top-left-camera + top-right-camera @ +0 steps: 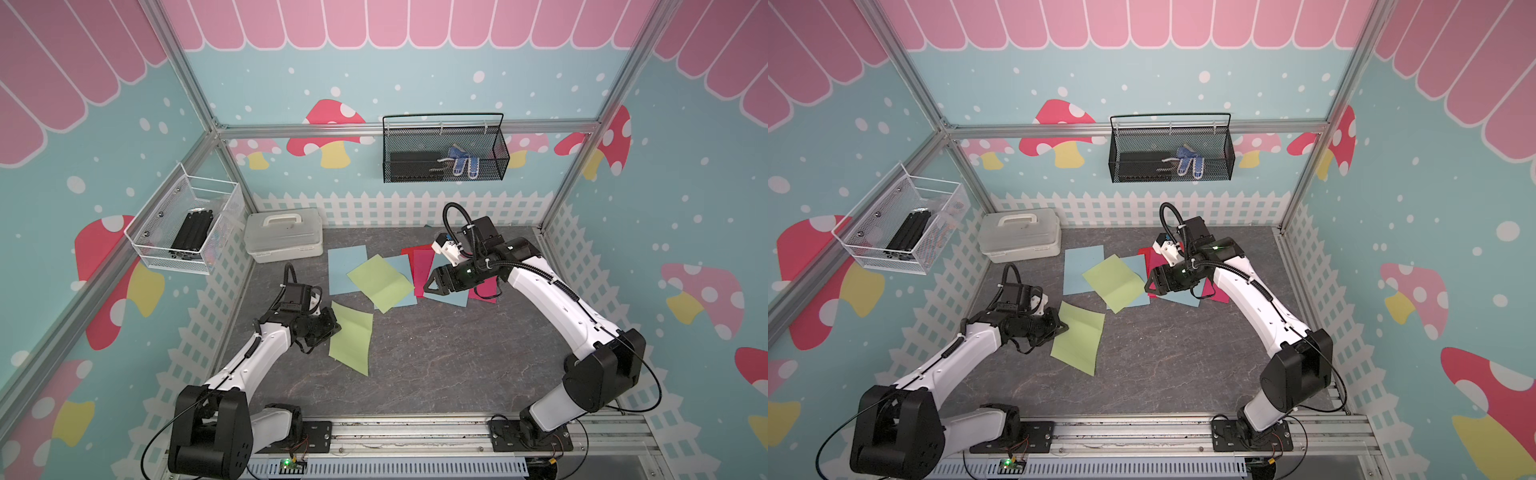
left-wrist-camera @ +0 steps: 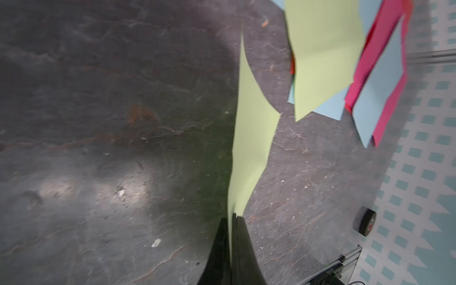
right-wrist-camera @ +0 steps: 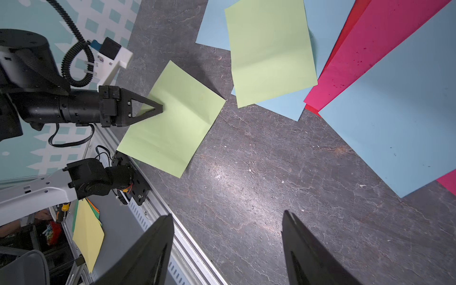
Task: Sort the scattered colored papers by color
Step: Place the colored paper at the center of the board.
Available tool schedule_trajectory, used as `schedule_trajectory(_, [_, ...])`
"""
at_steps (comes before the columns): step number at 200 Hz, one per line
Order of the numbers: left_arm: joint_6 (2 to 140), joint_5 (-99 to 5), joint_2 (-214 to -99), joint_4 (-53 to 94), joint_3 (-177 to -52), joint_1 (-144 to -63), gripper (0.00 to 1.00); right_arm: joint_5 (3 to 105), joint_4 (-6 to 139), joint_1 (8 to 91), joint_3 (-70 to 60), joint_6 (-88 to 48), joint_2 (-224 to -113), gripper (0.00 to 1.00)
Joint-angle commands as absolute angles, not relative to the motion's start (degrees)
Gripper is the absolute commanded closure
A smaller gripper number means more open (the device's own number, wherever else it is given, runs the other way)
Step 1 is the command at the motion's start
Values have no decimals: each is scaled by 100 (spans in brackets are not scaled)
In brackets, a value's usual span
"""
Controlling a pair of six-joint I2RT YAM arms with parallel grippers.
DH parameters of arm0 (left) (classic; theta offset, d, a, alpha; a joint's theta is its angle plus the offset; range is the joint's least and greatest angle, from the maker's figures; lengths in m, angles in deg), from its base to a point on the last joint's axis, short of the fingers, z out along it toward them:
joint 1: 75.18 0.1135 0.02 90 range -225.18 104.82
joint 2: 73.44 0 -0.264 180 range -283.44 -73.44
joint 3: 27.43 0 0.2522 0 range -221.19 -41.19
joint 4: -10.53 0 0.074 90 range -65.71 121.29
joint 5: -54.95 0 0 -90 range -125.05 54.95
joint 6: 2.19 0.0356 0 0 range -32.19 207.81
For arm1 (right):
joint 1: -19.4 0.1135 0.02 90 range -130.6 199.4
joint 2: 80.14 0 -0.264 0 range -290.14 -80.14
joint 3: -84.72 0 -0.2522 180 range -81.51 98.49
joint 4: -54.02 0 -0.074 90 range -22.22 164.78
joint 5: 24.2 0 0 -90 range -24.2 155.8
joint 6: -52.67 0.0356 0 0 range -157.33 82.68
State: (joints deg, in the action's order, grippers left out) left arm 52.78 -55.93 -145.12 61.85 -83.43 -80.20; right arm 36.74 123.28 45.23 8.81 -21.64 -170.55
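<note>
Tabletop [image 1: 436, 357] of dark veined grey, boxed in by teal mushroom-print walls [image 1: 685, 208]. The left gripper [image 1: 338, 328] is pinched tight on a light green sheet [image 1: 351, 338] at near left. The other colored papers [image 1: 382, 282] overlap farther back, beneath the right gripper [image 1: 429, 286] — jaws spread wide, empty.

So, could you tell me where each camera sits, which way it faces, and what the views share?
Top views: high over the front rail, looking down at the table; left arm and right arm show whole.
Left wrist: on the left arm, looking along its shut fingers at the pinched green sheet.
Right wrist: on the right arm, looking past its open fingers toward the left gripper.
Shared: every view shows that green sheet.
</note>
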Motion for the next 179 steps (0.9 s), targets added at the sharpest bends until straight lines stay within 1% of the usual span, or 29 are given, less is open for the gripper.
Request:
schedule_trajectory(1, [5486,-4411,-14674,7307,-8884,-8120,100,3514,12266,4499,836,-2120,-16906,28])
schedule_trajectory(18, [5546,-3904,-14837,7622,-9087,-8101,100,3437,12204,4480,838,-2060,-16916,28])
schedule_trajectory(69, [5518,-3293,-15532,7900,-9273,-8081,100,3193,12174,4421,987,-1983,-16953,28])
schedule_trajectory(101, [5572,-2803,-15924,8044,-9491,-8038,100,3114,12054,4409,830,-1924,-16839,28])
schedule_trajectory(158, [5589,-2810,-16168,7880,-9714,-7999,100,3064,11941,4410,647,-1904,-16668,28])
schedule_trajectory(167, [5608,-2820,-16162,7865,-9741,-7988,95,3081,11937,4410,634,-1912,-16662,28])
schedule_trajectory(179, [5650,-2831,-16160,7870,-9757,-7970,93,3104,11937,4410,623,-1919,-16653,28])
